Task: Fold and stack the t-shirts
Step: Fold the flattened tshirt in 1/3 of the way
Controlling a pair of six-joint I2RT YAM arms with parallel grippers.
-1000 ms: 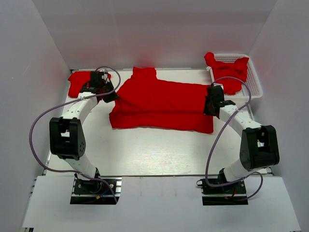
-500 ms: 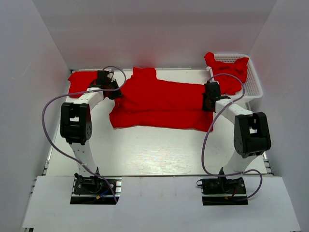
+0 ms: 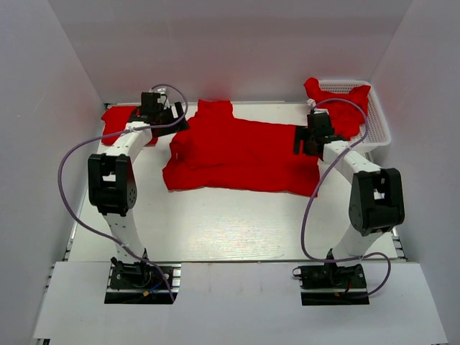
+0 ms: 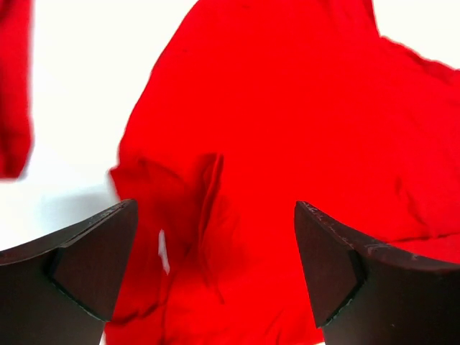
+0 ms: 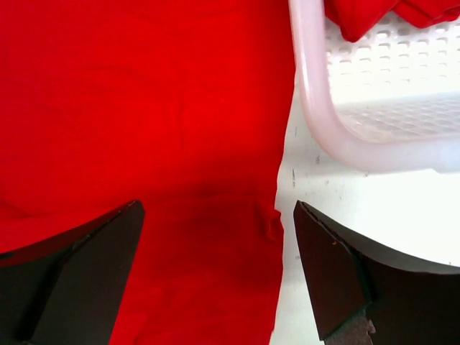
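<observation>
A large red t-shirt (image 3: pixel 241 154) lies spread across the middle of the table, partly folded, with a sleeve sticking out at the back. My left gripper (image 3: pixel 175 121) hovers open over its left edge. In the left wrist view the crumpled fabric (image 4: pixel 237 187) lies below the gripper (image 4: pixel 215 266), with nothing between the jaws. My right gripper (image 3: pixel 303 141) hovers open over the shirt's right edge (image 5: pixel 180 144); in its own view the gripper (image 5: pixel 215 269) is empty. A second red t-shirt (image 3: pixel 117 120) lies at the back left. A third (image 3: pixel 343 108) hangs in the basket.
A white mesh basket (image 3: pixel 379 122) stands at the back right; its rim (image 5: pixel 316 122) is close to the right gripper. White walls enclose the table (image 3: pixel 215 223) on three sides. Purple cables loop from both arms.
Both grippers have opened and let go of the large shirt. Both have moved toward the back.
</observation>
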